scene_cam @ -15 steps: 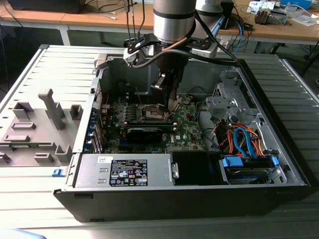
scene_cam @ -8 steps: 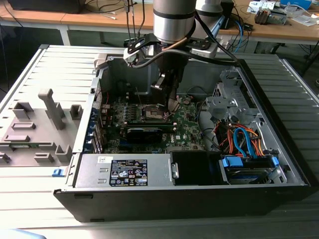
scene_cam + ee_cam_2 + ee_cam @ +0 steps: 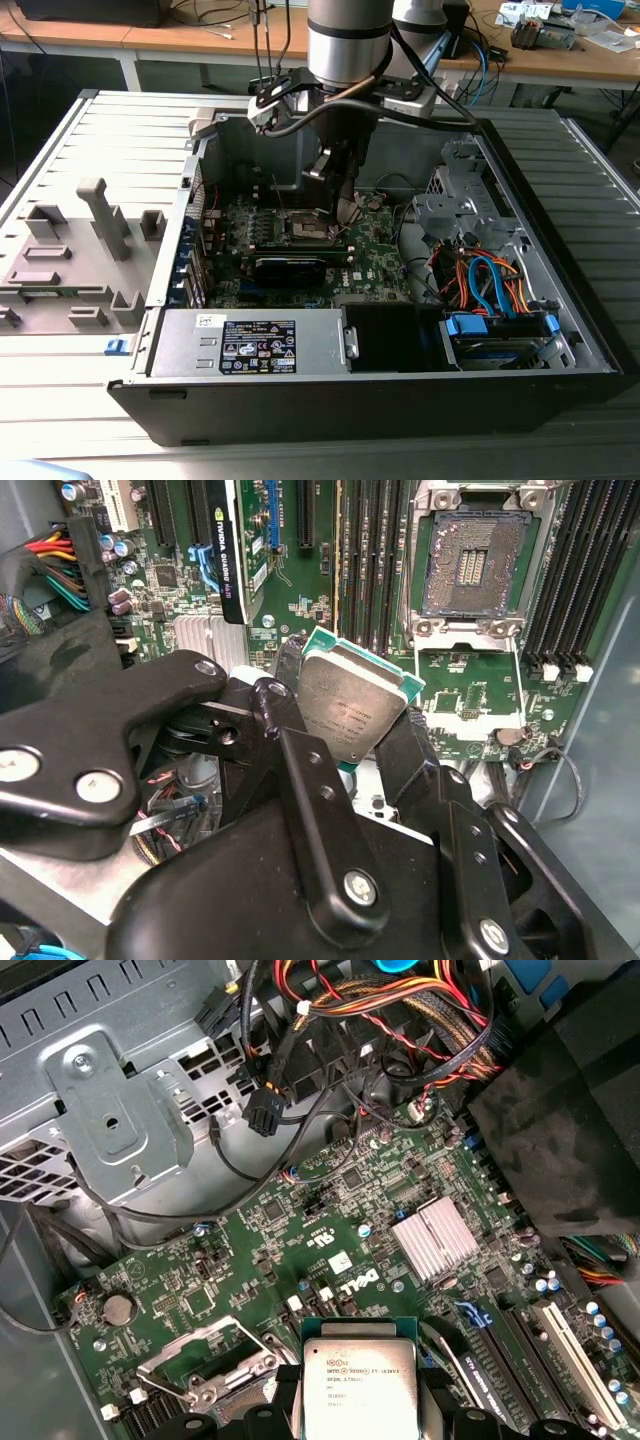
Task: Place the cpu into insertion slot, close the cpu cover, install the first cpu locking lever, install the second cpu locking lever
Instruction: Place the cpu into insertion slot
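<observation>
**Visitor:** What's in your pincer just now?

**Me:** My pincer (image 3: pixel 352 742) is clenched on the chip (image 3: pixel 350 702). One finger (image 3: pixel 300 780) presses one edge and its partner presses the opposite edge. The grey metal top faces the second wrist camera.

**Visitor:** And where is the chip, against the socket?

**Me:** Apart from it. The socket (image 3: pixel 472 565) lies bare, dark in the middle inside its metal rim, with nothing seated in it. I hold the chip over the green board (image 3: pixel 300 610), near the socket, on the side where the cover (image 3: pixel 466 720) is folded back. In the second wrist view it sits askew to the socket's edges. How high I am above the board, I can't judge from these views.

**Visitor:** So which step is this?

**Me:** The first, I'd say: carrying the chip to its socket. The cover stands open, so closing it and the two locking steps are not yet begun.

**Visitor:** What does setting it down ask of you?

**Me:** As I judge it, the chip has to come over that dark centre, level, with its edges square to the rim. Then it goes straight down with no sliding, since the contacts look fine and easy to bend. In the exterior view my arm reaches down into the open case (image 3: pixel 400 400), and cables (image 3: pixel 480 280) crowd the exterior view's right. That leaves little room to swing.
</observation>
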`<state>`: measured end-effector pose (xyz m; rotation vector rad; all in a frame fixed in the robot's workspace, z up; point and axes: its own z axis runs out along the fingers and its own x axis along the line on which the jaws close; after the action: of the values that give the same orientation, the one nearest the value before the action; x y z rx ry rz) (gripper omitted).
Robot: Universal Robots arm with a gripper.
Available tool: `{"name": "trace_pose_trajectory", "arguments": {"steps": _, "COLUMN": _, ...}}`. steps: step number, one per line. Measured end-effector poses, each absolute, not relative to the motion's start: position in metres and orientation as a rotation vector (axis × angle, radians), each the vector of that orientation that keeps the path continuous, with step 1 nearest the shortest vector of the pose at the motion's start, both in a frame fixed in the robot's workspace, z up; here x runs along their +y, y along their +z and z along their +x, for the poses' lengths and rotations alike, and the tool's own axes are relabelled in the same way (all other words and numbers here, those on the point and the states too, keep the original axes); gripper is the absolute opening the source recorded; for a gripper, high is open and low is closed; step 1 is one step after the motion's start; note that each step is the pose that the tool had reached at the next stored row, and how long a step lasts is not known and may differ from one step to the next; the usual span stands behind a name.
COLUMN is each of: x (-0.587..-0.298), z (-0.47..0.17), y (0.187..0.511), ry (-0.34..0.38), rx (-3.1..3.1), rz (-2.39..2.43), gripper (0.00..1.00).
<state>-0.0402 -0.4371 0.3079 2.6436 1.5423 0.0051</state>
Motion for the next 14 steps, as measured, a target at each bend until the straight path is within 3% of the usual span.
{"name": "trace_pose_trajectory", "arguments": {"steps": 14, "x": -0.4371, "z": -0.0402, "y": 0.3075, "ry": 0.004, "rx": 1.528, "rz": 2.652, "gripper": 0.55}}
